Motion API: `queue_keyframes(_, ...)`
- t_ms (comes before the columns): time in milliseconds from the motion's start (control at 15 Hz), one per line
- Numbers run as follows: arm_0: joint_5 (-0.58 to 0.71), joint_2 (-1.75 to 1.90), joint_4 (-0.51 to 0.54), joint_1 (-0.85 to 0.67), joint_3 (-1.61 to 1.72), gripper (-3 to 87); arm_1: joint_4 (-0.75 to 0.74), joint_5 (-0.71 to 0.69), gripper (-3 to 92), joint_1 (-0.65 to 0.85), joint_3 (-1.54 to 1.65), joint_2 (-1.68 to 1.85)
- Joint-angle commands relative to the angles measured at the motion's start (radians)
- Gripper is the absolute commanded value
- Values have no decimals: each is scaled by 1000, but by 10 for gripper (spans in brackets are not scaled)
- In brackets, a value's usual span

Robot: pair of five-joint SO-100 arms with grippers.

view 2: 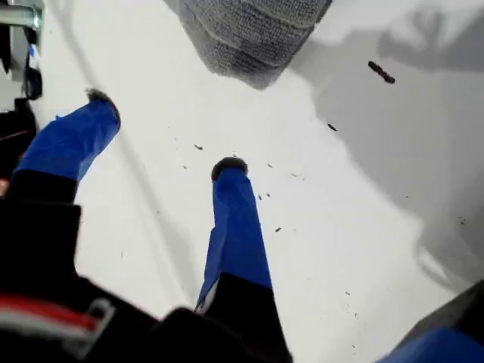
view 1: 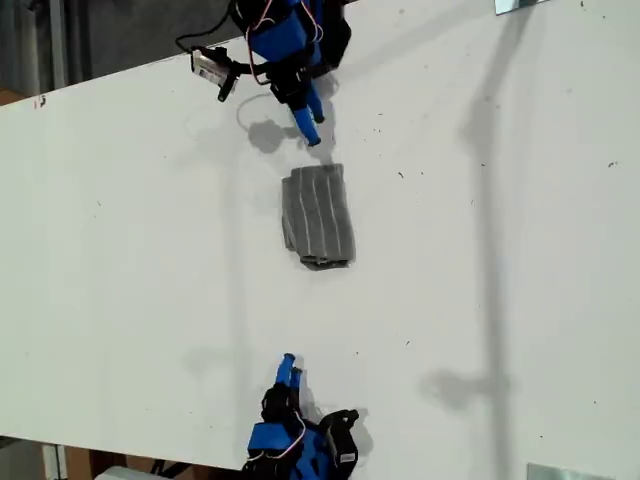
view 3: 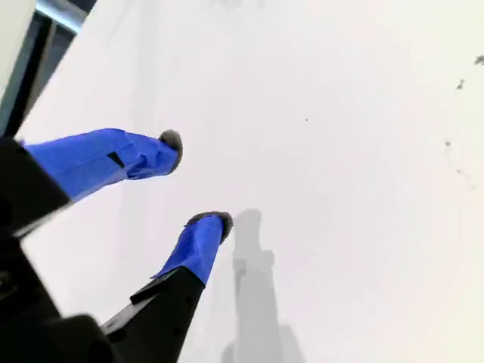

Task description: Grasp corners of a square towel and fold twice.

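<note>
Midway across the white surface (view 1: 480, 300) lies the folded towel (view 1: 318, 216); my first gripper (view 2: 162, 132) and my second gripper (view 3: 198, 181) hover, jaws apart, empty.

Grey striped cloth towel (view 1: 318, 217): we see soft, ribbed, matt weave.
White flat table (view 1: 120, 230): smooth, matt, lightly speckled.
Our blue gripper fingers (view 2: 236, 227): smooth, slightly shiny plastic.

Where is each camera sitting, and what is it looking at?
Exterior view: high above, looking down on the white table, the folded towel and both arms.
First wrist view: on my first gripper, looking along its open blue fingers toward the towel.
Second wrist view: on my second gripper, open, facing only bare table.
Shared: exterior and first wrist views both show the towel.
</note>
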Motion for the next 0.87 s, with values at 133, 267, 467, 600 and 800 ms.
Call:
queue_keyframes(133,-34,5,25,34,6,72,18,14,292,115,-6,-3)
queue_keyframes(267,140,5,28,28,6,72,18,14,292,140,-6,-3)
queue_keyframes(467,374,5,23,29,6,70,18,12,291,146,-6,-3)
queue_keyframes(600,374,5,23,29,6,70,18,12,291,143,-6,-3)
queue_keyframes(800,374,5,23,29,6,70,18,12,291,141,-6,-3)
